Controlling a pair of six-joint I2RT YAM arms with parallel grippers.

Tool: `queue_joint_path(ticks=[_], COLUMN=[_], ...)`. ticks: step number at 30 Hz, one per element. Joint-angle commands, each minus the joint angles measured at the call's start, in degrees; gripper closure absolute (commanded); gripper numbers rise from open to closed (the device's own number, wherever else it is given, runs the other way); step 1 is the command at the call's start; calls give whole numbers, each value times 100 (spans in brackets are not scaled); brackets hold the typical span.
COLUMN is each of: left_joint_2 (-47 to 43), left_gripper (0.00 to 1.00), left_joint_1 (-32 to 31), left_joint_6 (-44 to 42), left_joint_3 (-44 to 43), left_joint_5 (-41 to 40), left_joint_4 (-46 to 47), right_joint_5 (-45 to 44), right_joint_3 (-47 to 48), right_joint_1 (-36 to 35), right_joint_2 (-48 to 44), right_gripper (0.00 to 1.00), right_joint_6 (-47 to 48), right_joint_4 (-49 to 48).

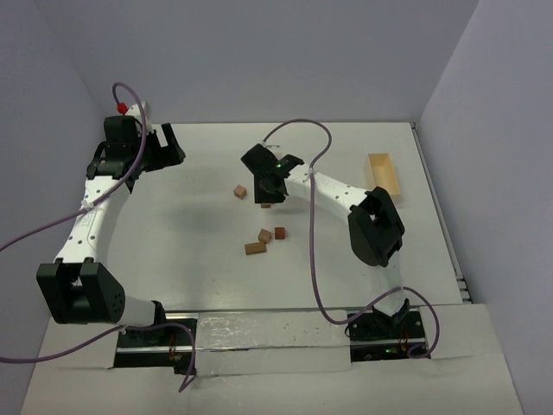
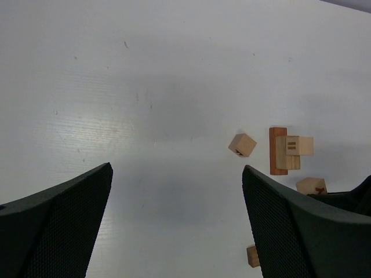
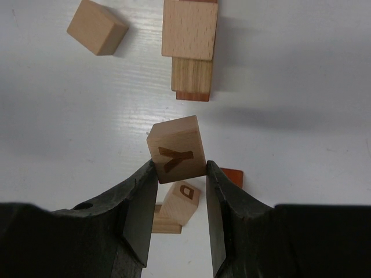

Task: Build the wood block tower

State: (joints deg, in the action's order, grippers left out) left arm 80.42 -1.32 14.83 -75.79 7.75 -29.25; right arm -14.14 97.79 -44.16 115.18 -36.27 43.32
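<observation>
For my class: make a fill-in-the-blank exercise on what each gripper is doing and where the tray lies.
The right gripper grips a wood block marked with a ____.
The left gripper stands ____ and holds nothing.
The pale tray lies on the ____ arm's side.
Missing words: letter; open; right.
</observation>
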Motion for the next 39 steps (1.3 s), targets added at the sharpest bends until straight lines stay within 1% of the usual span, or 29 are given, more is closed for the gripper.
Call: queue_joint_path(ticks=[1, 7, 15, 20, 25, 29, 39], left_joint_2=[3, 50, 66, 79, 86, 88, 216], left_gripper=[1, 1, 1, 1, 1, 1, 1], left_joint_1=[44, 44, 44, 44, 44, 44, 44], left_joint_6=[56, 18, -22, -33, 10, -143, -130], left_joint_3=[-245, -303, -252, -256, -302, -419, -551], left_joint_5=[35, 33, 33, 40, 41, -26, -33], left_joint_4=[316, 343, 354, 376, 429, 527, 637], right_joint_5=[-329, -370, -185, -265, -334, -337, -184], right_joint_3=[474, 733, 543, 598, 733, 817, 1065], right_joint_1=[12, 95, 127, 142, 145, 175, 274], right_joint_2=[177, 356, 259, 165, 268, 396, 685], right_gripper=[100, 100, 100, 100, 100, 100, 100], right_joint_6=[-153, -162, -297, -396, -435, -342, -243], right_joint_4=[175, 301, 364, 488, 495, 478, 471])
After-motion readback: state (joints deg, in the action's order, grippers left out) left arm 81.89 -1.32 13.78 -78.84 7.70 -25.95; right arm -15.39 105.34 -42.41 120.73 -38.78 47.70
